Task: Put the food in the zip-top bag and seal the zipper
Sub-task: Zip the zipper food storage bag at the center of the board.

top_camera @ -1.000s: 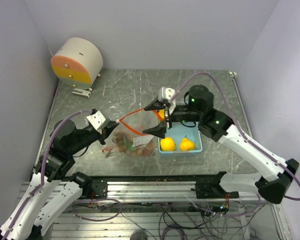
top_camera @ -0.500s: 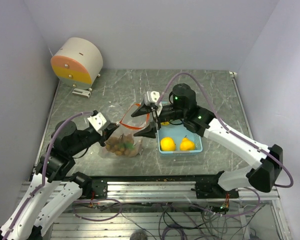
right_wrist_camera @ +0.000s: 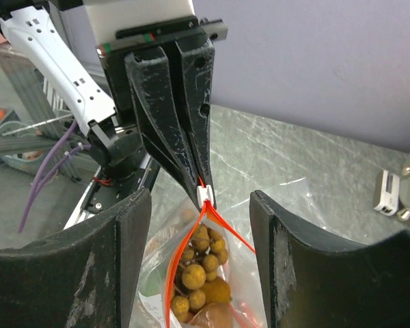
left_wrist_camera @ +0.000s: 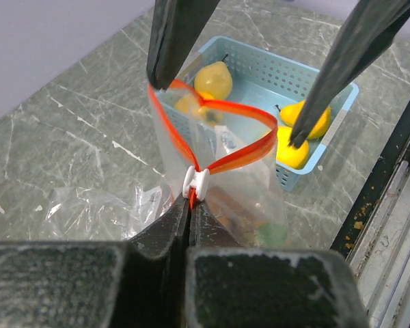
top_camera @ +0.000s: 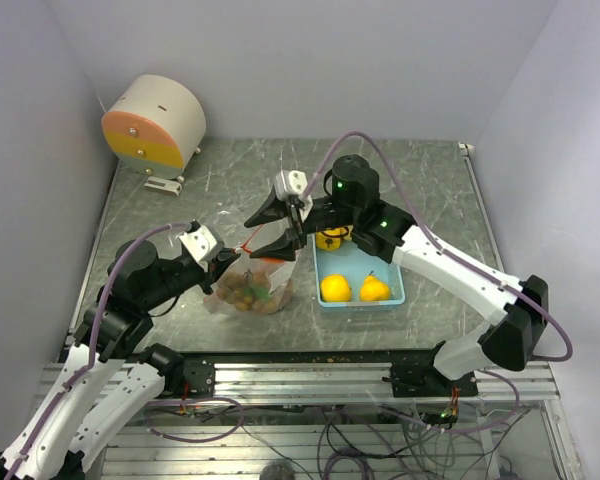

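Orange-red zipper (left_wrist_camera: 239, 156) rims a clear bag (left_wrist_camera: 253, 191) of brown balls (right_wrist_camera: 195, 273); yellow fruits (top_camera: 335, 288) fill a light blue tray (top_camera: 385, 262) on the grey-veined table (top_camera: 230, 170).

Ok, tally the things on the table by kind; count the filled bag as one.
Yellow fruits: 4
Zip-top bag: 1
Light blue tray: 1
Cream and orange drum: 1
Total: 7

Right gripper (top_camera: 250, 238) straddles the clear orange-zippered bag (top_camera: 248, 292), barring its mouth from above; left gripper (left_wrist_camera: 191, 205) clamps the near end, light blue tray (top_camera: 355, 262) crowds the right side. Grey marbled tabletop (top_camera: 230, 175) beyond: open.
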Available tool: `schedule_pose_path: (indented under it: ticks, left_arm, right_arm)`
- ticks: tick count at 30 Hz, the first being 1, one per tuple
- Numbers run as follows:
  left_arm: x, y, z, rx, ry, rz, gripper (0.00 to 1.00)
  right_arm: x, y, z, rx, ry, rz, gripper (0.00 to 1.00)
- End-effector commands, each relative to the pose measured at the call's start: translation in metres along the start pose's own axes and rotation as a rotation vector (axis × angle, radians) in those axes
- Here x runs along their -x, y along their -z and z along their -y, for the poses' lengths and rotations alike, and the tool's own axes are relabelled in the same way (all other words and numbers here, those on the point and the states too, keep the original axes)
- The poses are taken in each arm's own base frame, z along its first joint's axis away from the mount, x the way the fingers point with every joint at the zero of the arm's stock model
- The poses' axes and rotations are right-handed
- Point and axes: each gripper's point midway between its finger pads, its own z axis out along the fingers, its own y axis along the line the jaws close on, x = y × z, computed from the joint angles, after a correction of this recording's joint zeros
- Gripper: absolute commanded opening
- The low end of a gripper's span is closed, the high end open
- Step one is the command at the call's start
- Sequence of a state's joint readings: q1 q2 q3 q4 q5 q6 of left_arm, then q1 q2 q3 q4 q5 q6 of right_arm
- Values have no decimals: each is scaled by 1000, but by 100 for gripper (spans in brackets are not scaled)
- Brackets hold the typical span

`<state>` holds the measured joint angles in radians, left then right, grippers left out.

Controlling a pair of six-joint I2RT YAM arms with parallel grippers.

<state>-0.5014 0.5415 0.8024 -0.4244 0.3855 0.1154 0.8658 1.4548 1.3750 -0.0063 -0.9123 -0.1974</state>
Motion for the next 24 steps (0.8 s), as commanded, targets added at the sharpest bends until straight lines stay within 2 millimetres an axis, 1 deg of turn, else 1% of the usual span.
schedule_pose_path:
  ticks: [1,8,14,17,20,24]
  left_arm:
    - [11,-1,4,-27,-8,43,7]
    - [14,1,5,-26,-12,46,7]
    - [13,1,4,-22,-8,43,7]
    - [14,2,5,-25,-10,48,7]
    - [14,3,5,-21,-11,50,7]
    - [13,3,5,-21,-10,47,7]
  right_arm:
    - [-1,-11,0,46,-11,14,59]
    - [-7,-18,-1,78,-31,13,58]
    - [-12,-26,1,98,-49,6,50]
    - [-16,-29,3,96,-56,-2,47]
    - [-19,-31,4,102,-65,-9,42]
    - [-25,-32,5,109,-79,-21,39]
